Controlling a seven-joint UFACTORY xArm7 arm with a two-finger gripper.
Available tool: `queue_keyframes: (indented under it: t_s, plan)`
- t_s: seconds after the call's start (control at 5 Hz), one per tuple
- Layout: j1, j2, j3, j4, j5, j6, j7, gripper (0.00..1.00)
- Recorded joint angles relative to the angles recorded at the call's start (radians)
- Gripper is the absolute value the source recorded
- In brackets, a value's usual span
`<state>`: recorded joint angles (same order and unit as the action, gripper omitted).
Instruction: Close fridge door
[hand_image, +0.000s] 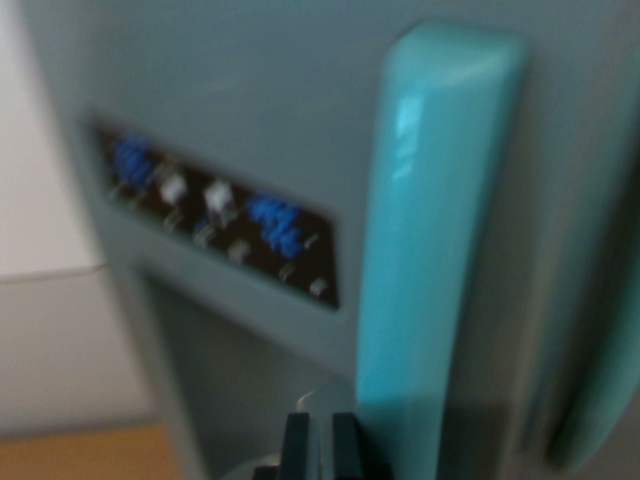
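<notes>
The grey fridge door (250, 90) fills most of the blurred wrist view, very close to the camera. A tall turquoise handle (430, 230) runs down it right of centre. To the handle's left sits a dark control panel (215, 215) with blue and white buttons, above a recessed dispenser bay (235, 380). My gripper (321, 445) shows only as two black fingertips (296, 445) at the bottom edge, close together with a narrow gap, just left of the handle's lower end. Nothing is visible between them.
A second turquoise handle (600, 400) shows at the wrist view's lower right. A white wall (40, 200) and a strip of tan floor (90, 455) lie to the wrist view's left of the fridge.
</notes>
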<state>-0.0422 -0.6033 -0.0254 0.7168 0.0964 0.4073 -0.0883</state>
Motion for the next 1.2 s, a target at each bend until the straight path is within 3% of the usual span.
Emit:
queue_keyframes:
  t_s: [0.2,0.4,0.6,0.8,1.0,1.2]
  plan:
    - [0.0000,0.042,-0.026,0.047,0.0000,0.000,0.000,1.00]
    - [0.0000,0.042,-0.026,0.047,0.0000,0.000,0.000,1.00]
    - [0.0000,0.099,-0.042,0.097,0.0000,0.000,0.000,1.00]
    - [0.0000,0.099,-0.042,0.097,0.0000,0.000,0.000,1.00]
    - [0.0000,0.149,-0.054,0.137,0.0000,0.000,0.000,1.00]
    - [0.0000,0.149,-0.054,0.137,0.0000,0.000,0.000,1.00]
